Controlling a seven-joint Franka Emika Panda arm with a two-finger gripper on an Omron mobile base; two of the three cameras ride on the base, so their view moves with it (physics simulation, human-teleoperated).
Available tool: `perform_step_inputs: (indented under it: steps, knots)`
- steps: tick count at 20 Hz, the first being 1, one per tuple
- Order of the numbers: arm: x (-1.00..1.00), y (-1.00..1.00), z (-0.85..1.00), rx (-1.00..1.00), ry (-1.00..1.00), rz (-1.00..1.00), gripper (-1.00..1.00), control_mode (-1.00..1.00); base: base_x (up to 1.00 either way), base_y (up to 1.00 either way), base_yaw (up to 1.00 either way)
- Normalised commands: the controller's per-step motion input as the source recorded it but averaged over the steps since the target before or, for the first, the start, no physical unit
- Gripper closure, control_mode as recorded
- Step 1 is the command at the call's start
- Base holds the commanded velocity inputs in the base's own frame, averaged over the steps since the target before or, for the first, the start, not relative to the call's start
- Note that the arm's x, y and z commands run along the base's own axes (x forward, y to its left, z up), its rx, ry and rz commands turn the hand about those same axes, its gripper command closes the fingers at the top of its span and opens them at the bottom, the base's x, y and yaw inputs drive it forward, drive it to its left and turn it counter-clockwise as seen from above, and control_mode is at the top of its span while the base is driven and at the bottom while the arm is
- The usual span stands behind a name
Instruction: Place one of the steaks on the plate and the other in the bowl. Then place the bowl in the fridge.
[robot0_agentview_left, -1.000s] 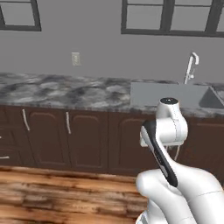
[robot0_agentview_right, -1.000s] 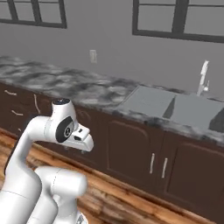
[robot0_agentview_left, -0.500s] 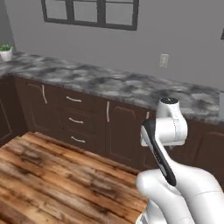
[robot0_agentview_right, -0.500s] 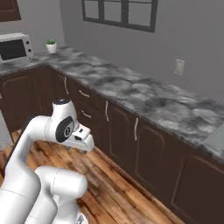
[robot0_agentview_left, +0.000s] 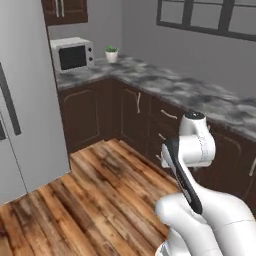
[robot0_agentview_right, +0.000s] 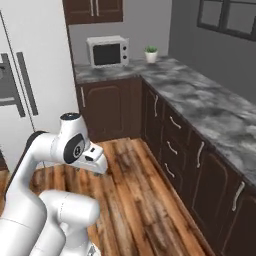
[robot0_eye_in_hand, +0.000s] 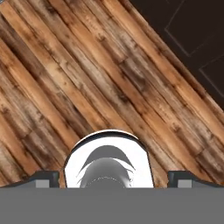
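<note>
So the robot's turning on the kitchen floor, arm folded up over its own base. The gripper (robot0_eye_in_hand: 112, 177) points down at a wood plank floor (robot0_eye_in_hand: 87, 87), jaws spread wide with nothing between them, just bare boards below and a bit of dark cabinet front (robot0_eye_in_hand: 192, 39) off past the tips toward the upper right of the hand view.

Room-wise: the fridge (robot0_agentview_left: 22, 100) is the big light-grey thing, doors closed, with dark vertical handles; it's well apart from the jaws, off to the left in both base views. Next to it there's a white microwave (robot0_agentview_right: 107, 51) sitting on the grey marbled counter (robot0_agentview_right: 200, 100), and a small potted plant (robot0_agentview_right: 150, 53) just beside that in the corner. The counter runs in an L over dark brown cabinets (robot0_agentview_right: 180, 145) with pale handles. Dark-framed window (robot0_agentview_left: 210, 17) on the grey wall above.
</note>
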Motion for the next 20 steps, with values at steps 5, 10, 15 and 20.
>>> perform_step_inputs:
  steps: [5,10,15,20]
  knots:
    - [0.00,0.00,0.00,0.00,0.00,0.00,-1.00,1.00,1.00,0.38,0.44]
    - [0.00,0.00,0.00,0.00,0.00,0.00,-1.00,1.00,0.62,0.63,0.02]
    - [0.00,0.00,0.00,0.00,0.00,0.00,-1.00,1.00,0.40,0.82,0.47]
    - [0.00,0.00,0.00,0.00,0.00,0.00,-1.00,1.00,0.34,0.06,0.58]
